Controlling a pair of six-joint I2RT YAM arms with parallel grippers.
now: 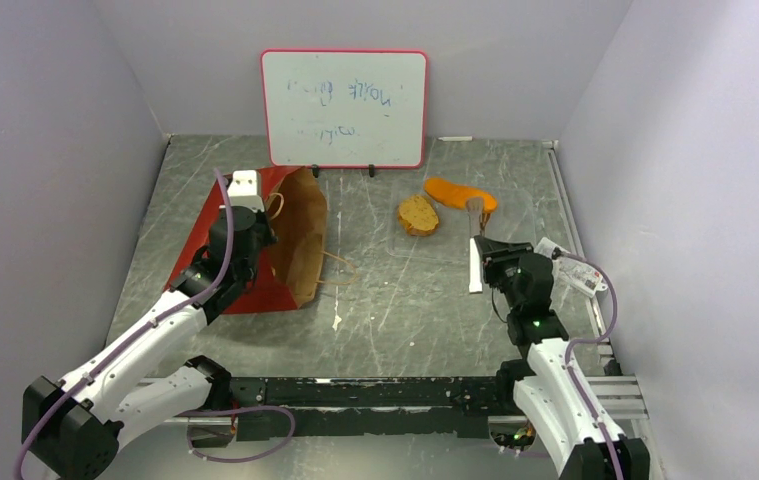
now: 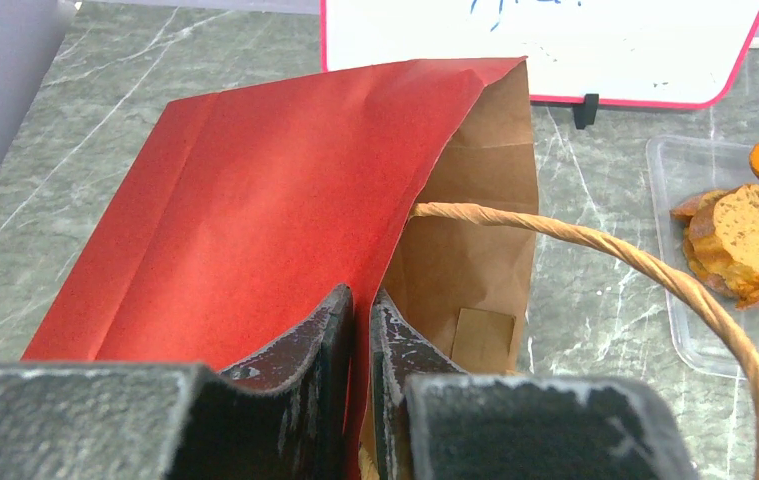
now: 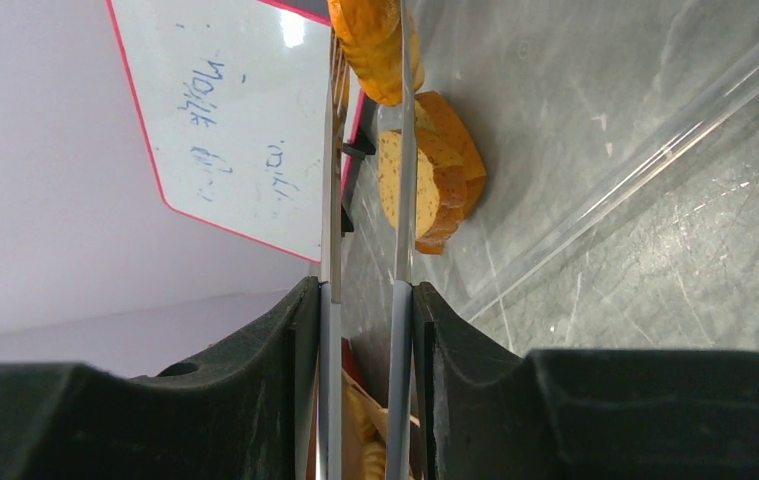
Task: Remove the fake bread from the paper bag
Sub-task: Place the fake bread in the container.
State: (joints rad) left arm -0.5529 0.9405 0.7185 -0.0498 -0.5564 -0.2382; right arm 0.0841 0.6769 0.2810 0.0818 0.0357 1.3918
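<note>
The red paper bag (image 1: 217, 262) lies on its side at the left, its brown mouth (image 2: 475, 210) facing right with a loop handle (image 2: 655, 270) sticking out. My left gripper (image 2: 360, 300) is shut on the bag's upper mouth edge and holds it open; no bread shows inside. The round brown slice (image 1: 418, 214) lies on a clear tray and the long orange loaf (image 1: 458, 192) is held above it. A smaller tan piece (image 2: 697, 205) sits behind the slice. My right gripper (image 3: 365, 290) is shut on metal tongs (image 1: 475, 262) whose tips hold the loaf (image 3: 375, 40).
A red-framed whiteboard (image 1: 343, 108) stands at the back centre. Grey walls close in the left, back and right sides. The bag's second handle (image 1: 340, 265) lies on the marble-patterned table between the bag and the tray.
</note>
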